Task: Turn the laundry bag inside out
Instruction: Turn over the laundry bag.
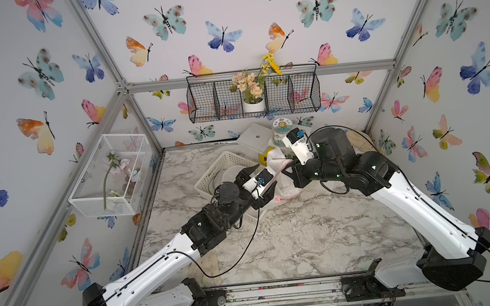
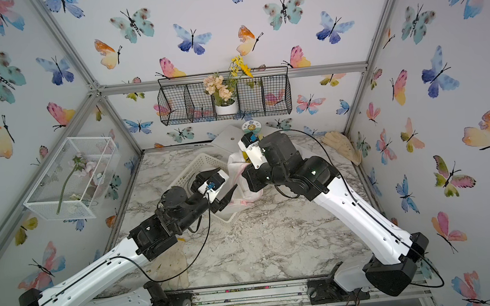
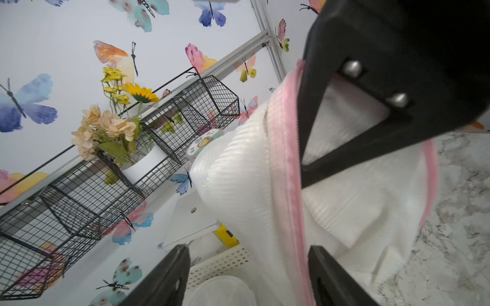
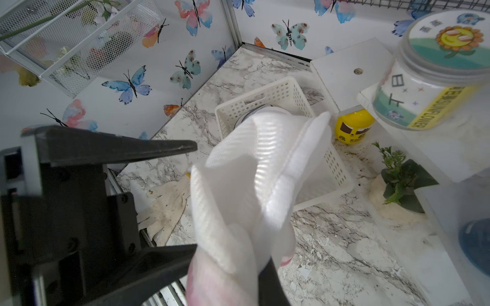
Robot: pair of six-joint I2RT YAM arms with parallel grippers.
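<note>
Quick rundown of where this is at, imo. The laundry bag (image 3: 238, 185) isn't lying flat: it's bunched up and lifted off the tabletop (image 1: 305, 239), hanging between the two arms, right next to the white basket (image 4: 278, 90). In both top views its lower folds hang clear of the tabletop beside the basket.

The right hand (image 3: 303, 173) is pinched shut on the bag, right at the pink zip edge (image 3: 290, 148). My guess is that's the anchor. Holding the rim up keeps the mouth off the tabletop so the mesh hangs loose and the other arm can get at it.

The left hand (image 3: 249, 250) is spread wide and holding nothing. Its fingers (image 3: 169, 275) sit either side of that same pink edge, further down the zip from the right hand's pinch. So the rim runs thru the gap btwn them. Can't tell if either finger is actually touching the fabric.

Probably lining up a 2nd grab on the rim so the two can peel it back over itself. Bag doesn't look flipped yet tbh, the zip is on the outside.
</note>
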